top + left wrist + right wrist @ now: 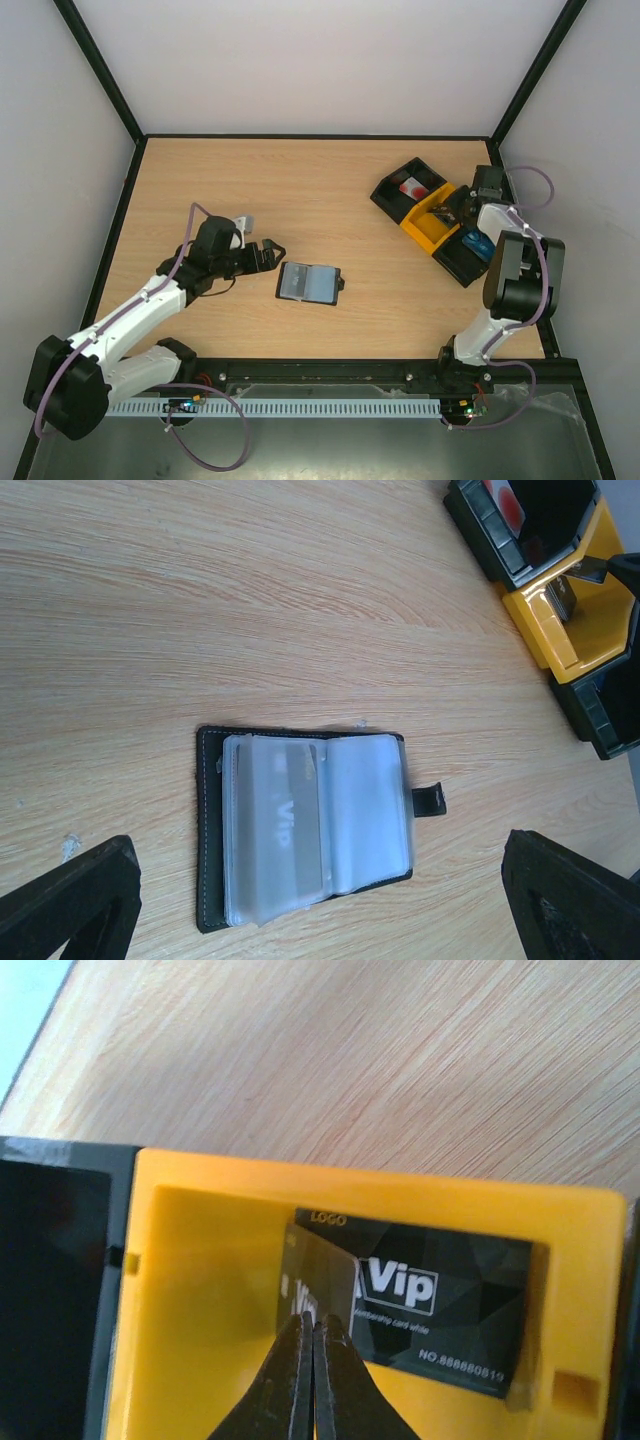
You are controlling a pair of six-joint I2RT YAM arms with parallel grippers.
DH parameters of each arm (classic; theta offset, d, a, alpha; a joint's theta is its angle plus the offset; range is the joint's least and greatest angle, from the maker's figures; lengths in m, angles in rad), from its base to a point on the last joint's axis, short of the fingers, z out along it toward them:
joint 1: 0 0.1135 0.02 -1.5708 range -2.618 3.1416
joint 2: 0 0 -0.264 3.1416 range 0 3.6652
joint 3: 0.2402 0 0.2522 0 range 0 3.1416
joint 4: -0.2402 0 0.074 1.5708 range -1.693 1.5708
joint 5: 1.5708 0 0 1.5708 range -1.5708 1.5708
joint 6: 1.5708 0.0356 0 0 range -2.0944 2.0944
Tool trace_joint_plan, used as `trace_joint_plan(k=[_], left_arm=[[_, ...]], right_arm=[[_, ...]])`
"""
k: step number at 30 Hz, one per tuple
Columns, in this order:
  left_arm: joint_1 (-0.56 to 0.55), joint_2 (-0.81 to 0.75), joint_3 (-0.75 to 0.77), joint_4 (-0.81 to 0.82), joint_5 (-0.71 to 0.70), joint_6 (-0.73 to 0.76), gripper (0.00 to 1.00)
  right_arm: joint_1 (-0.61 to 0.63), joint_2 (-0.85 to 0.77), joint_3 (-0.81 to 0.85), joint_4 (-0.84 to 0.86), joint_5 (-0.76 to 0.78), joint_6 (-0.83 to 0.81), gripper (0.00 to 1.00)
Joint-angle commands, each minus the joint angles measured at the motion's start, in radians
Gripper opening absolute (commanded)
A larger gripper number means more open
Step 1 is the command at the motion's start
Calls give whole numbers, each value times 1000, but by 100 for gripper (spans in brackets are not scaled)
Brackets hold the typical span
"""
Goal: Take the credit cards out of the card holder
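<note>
Cards look light, stiff and slick. One card (288,815) sits in a sleeve (365,810) of the holder (208,830), which lies open mid-table; its exposed edge is the place to pinch. Left gripper (270,256) gapes just beside it, unobstructed. Right gripper (315,1335), fingers together against a tilted card (318,1275), hangs over the yellow bin (350,1175); black bins (385,195) flank it.

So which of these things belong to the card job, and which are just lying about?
Job: open card holder; the card in its sleeve; black Vip card in the yellow bin; red-marked card in the far black bin; blue card in the near black bin.
Lying about: none of these.
</note>
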Motion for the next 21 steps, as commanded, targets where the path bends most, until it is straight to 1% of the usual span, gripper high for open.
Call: trace_joint_plan(k=[1, 8, 12, 17, 21], left_arm=[[7, 7, -6, 0, 5, 2, 99], [10, 2, 1, -5, 2, 6, 99], [10, 3, -7, 9, 36, -2, 99], [10, 5, -19, 15, 60, -8, 99], [10, 8, -36, 25, 75, -10, 99]], right_arm=[[1, 46, 66, -83, 95, -36, 2], [2, 18, 88, -114, 158, -40, 2], [16, -1, 87, -122, 166, -42, 2], [57, -39, 83, -129, 126, -43, 2], [95, -101, 49, -122, 85, -40, 2]])
